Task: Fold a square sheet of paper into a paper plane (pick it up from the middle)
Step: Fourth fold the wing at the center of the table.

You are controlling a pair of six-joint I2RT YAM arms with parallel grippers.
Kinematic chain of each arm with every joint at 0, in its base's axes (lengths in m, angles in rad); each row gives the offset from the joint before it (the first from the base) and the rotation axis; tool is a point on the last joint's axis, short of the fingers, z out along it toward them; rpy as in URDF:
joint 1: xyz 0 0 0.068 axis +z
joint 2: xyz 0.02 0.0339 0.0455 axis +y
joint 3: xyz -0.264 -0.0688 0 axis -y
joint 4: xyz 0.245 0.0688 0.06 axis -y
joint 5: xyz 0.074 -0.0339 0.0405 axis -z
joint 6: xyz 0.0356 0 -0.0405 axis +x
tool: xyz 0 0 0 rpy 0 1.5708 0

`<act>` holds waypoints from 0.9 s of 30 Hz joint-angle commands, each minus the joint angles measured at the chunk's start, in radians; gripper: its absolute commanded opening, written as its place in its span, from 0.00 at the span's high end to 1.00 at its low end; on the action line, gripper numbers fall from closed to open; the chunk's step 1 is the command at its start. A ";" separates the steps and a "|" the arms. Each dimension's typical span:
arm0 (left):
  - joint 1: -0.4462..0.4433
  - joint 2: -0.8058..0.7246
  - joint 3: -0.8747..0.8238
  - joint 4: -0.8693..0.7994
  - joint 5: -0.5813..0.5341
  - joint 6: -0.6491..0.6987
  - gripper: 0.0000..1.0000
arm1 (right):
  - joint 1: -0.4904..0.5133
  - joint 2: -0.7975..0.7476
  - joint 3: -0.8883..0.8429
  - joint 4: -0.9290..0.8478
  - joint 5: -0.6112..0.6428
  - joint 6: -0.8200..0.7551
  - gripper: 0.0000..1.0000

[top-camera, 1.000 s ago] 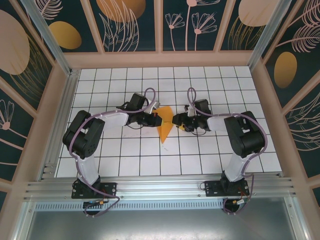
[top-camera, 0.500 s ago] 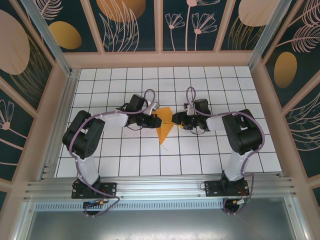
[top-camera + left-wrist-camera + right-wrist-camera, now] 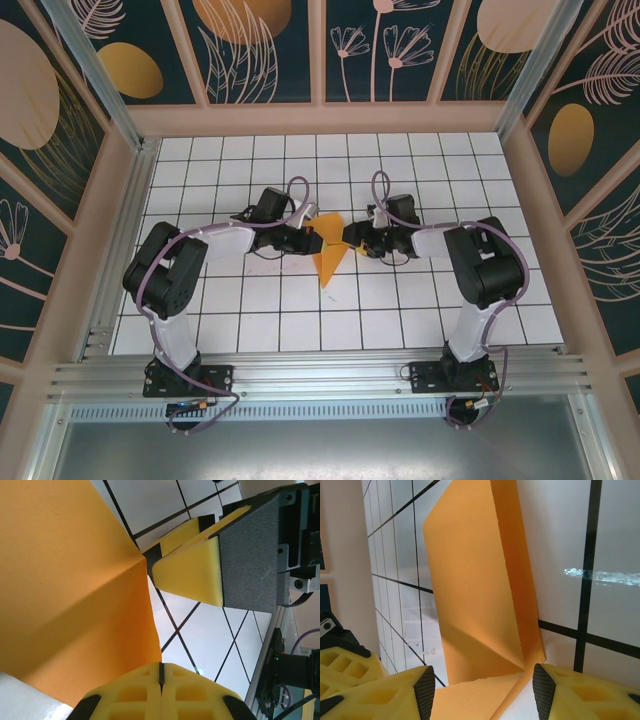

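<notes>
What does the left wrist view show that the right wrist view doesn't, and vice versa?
Left wrist: the left hand shut on the orange paper, the right hand's fingers beside its crease. Right wrist: the right hand open astride the paper, a shiny streak on the table. Both: the paper and the white grid table.

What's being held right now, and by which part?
The left end effector, shut, appears to pinch the orange paper at one edge; the right end effector is open around another edge, not gripping.
</notes>
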 commanded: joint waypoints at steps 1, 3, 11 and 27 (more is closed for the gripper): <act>0.009 -0.029 -0.014 0.027 0.017 -0.002 1.00 | 0.015 0.040 0.049 -0.041 0.013 -0.042 0.42; 0.009 -0.030 -0.017 0.027 0.016 -0.002 1.00 | 0.021 0.049 0.059 -0.039 -0.008 -0.042 0.43; 0.009 -0.025 -0.022 0.028 0.004 -0.007 1.00 | 0.022 0.056 0.040 0.036 -0.127 -0.031 0.47; 0.021 0.034 -0.007 -0.028 -0.107 -0.021 1.00 | 0.022 0.074 0.060 -0.027 -0.083 -0.096 0.58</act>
